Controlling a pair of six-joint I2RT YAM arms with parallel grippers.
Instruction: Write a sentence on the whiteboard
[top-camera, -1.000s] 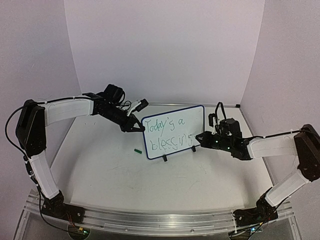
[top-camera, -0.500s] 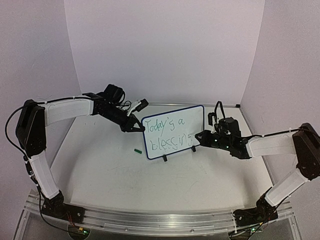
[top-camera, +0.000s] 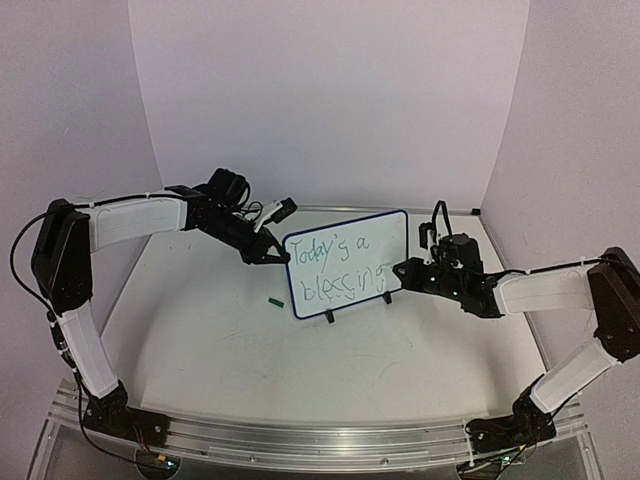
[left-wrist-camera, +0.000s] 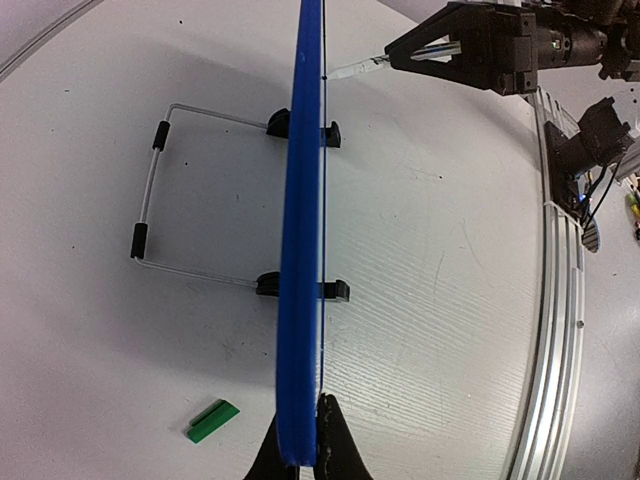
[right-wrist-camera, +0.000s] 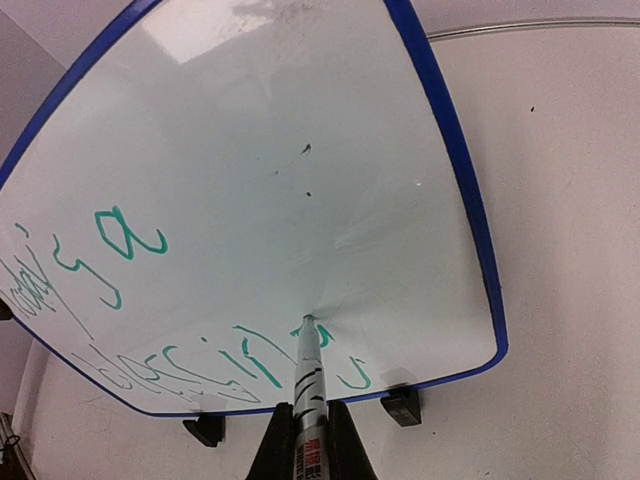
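The whiteboard (top-camera: 347, 262) stands upright mid-table on black wire feet, with a blue border. The green sentence (top-camera: 335, 268) reads "Today's a blessing" in two lines. My left gripper (top-camera: 276, 255) is shut on the board's left edge; in the left wrist view the blue edge (left-wrist-camera: 300, 230) runs up from between the fingers. My right gripper (top-camera: 403, 272) is shut on a marker (right-wrist-camera: 308, 385), whose tip touches the board at the last letter (right-wrist-camera: 315, 335), near the lower right corner. The board fills the right wrist view (right-wrist-camera: 260, 150).
A small green marker cap (top-camera: 272, 299) lies on the table left of the board, also in the left wrist view (left-wrist-camera: 212, 421). The wire stand (left-wrist-camera: 150, 200) sticks out behind the board. Purple walls enclose the back and sides. A metal rail (top-camera: 300, 440) runs along the near edge.
The right gripper with the marker has shifted slightly along the board's lower right, first left, then back right. The left arm and board have not moved.
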